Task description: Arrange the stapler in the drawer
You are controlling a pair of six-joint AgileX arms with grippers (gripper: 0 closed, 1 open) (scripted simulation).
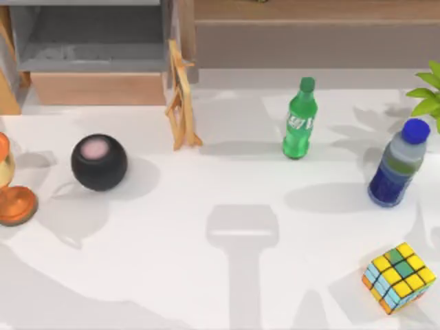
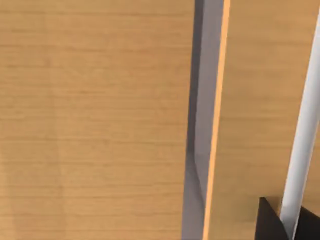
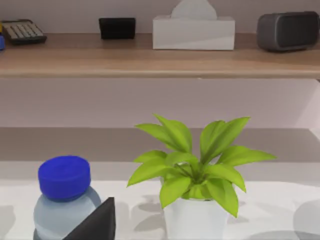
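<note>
The drawer (image 1: 96, 88) stands pulled open at the table's back left, with a light tan wooden front panel and grey walls and floor; nothing lies on the part of the floor I can see. The stapler is out of view. In the left wrist view, tan wood (image 2: 95, 120) lies very close, split by a grey gap (image 2: 200, 125), and a dark part of my left gripper (image 2: 272, 222) sits at the corner. A dark part of my right gripper (image 3: 95, 222) shows in front of the blue-capped bottle (image 3: 64, 197).
A black round speaker (image 1: 99, 161) and an orange object (image 1: 12, 196) sit at the left. A small wooden stand (image 1: 180, 103) is beside the drawer. A green bottle (image 1: 299, 120), the blue-capped bottle (image 1: 397, 165), a colour cube (image 1: 399, 277) and a potted plant (image 3: 195, 175) stand right.
</note>
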